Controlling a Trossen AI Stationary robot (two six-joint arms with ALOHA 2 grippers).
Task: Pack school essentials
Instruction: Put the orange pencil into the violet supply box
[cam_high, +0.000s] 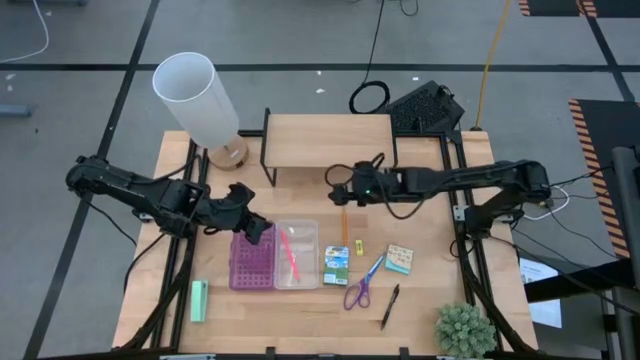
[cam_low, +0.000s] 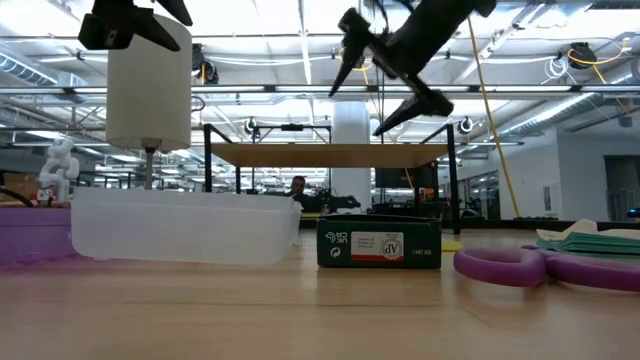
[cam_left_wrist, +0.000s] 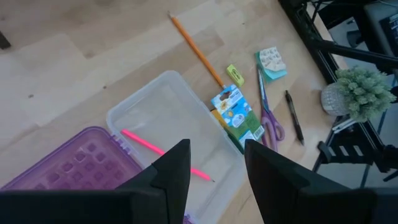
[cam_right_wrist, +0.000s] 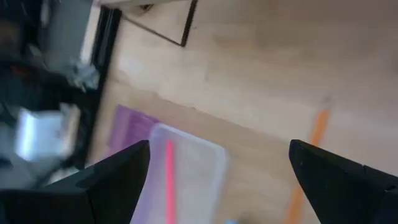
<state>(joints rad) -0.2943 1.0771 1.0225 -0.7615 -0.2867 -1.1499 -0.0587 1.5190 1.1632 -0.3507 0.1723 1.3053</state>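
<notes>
So only the pink pencil (cam_high: 290, 252) lies in the clear half of the case (cam_high: 297, 275); orange pencil (cam_high: 343, 224), scissors (cam_high: 362, 287), pen (cam_high: 389, 306) etc. wait on the table (cam_high: 300, 320), left gripper (cam_high: 252, 225) and right gripper (cam_high: 338, 188) both open, empty.

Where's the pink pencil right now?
In the high view the pink pencil lies inside the case's clear half, right of the purple half and left of the green-blue packet.

Some legible text on packet (cam_low: 379, 243).
</notes>
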